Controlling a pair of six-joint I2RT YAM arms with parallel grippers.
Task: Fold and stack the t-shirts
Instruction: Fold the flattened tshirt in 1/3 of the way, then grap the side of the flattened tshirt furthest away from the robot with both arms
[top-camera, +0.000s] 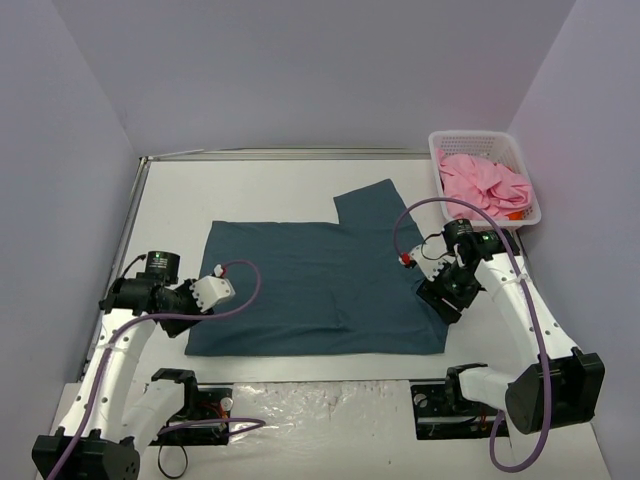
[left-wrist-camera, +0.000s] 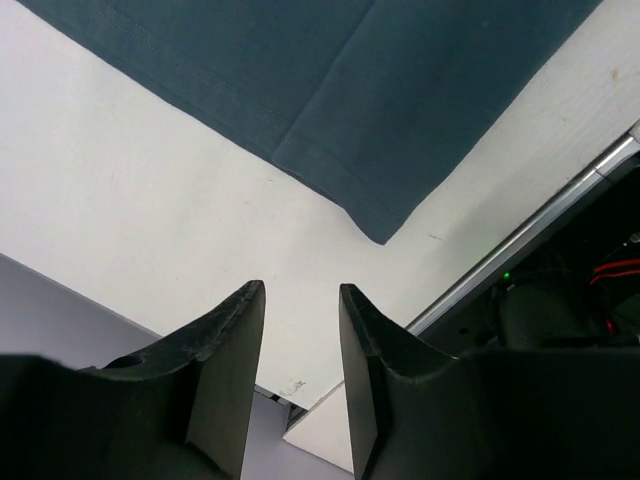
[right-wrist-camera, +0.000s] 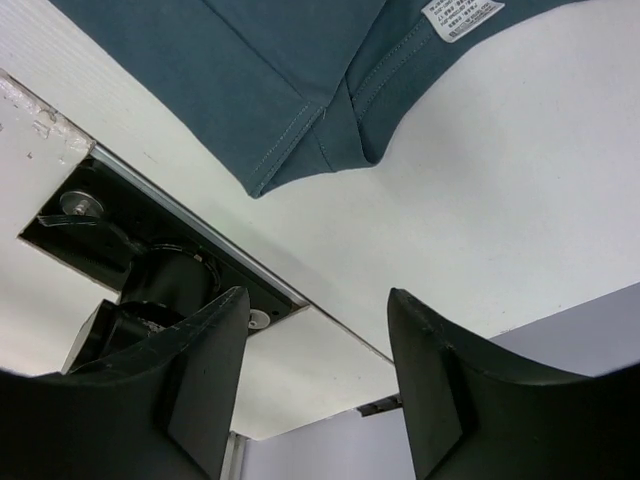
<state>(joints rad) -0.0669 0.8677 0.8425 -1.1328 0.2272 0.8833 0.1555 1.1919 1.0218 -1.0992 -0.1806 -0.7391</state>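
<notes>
The dark teal-blue t-shirt (top-camera: 320, 290) lies flat on the table, folded into a rough rectangle with one flap sticking out at the back right. My left gripper (top-camera: 192, 305) hovers at its near-left corner (left-wrist-camera: 380, 225), jaws open and empty (left-wrist-camera: 300, 290). At the shirt's near-right corner (right-wrist-camera: 300, 150), where a white label (right-wrist-camera: 462, 18) shows, my right gripper (top-camera: 443, 300) stands open with nothing between its fingers (right-wrist-camera: 318, 295). The pink t-shirt (top-camera: 485, 185) is bunched up inside the basket.
A white lattice basket (top-camera: 527, 214) sits at the back right corner of the table, with something orange beside the pink cloth. Grey walls close in the table on three sides. Both arm bases and a metal rail (left-wrist-camera: 530, 235) run along the near edge.
</notes>
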